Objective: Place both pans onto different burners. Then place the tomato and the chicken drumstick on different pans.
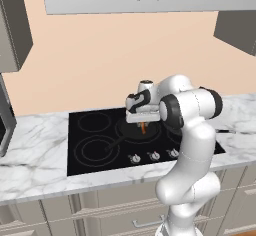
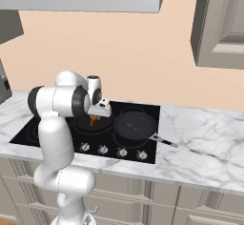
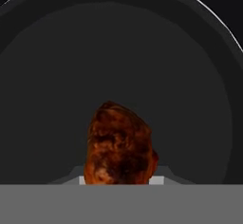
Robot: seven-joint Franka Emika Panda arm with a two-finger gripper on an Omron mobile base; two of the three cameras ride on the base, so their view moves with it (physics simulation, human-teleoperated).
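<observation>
Gripper point(image 1: 143, 125) clamped on drumstick point(image 3: 118, 144), long axis vertical, hanging directly above pan point(image 3: 57, 66) centre; pan lies straight below, apart.

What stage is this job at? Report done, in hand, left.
Done: both pans sit on the cooktop, one pan on a right-hand burner, the other pan under the hand. In hand: the gripper holds the chicken drumstick over that second pan. Left: release it, then place the tomato, presumably in the right-hand pan.
</observation>
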